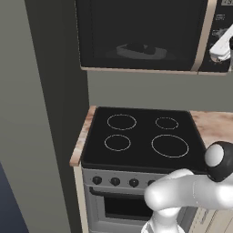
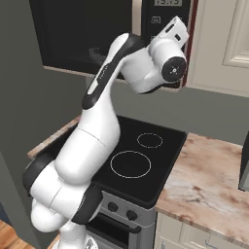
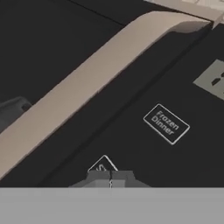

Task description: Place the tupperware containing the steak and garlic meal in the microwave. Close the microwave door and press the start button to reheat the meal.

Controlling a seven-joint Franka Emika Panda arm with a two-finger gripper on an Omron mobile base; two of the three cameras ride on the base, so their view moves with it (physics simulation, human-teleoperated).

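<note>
The microwave (image 1: pixel 150 36) is mounted above the stove (image 1: pixel 143 136), and its door (image 1: pixel 141 34) is seen shut; through the window a tray (image 1: pixel 139 50) with the meal can be made out on the plate inside. A missed start press is judged the main risk: the neighbouring "Frozen Dinner" button (image 3: pixel 166 124) could be struck if the tip drifts sideways. The arm is raised high, with the pincer (image 3: pixel 111 178) closed, empty, and held against the panel (image 3: pixel 144 144).
</note>
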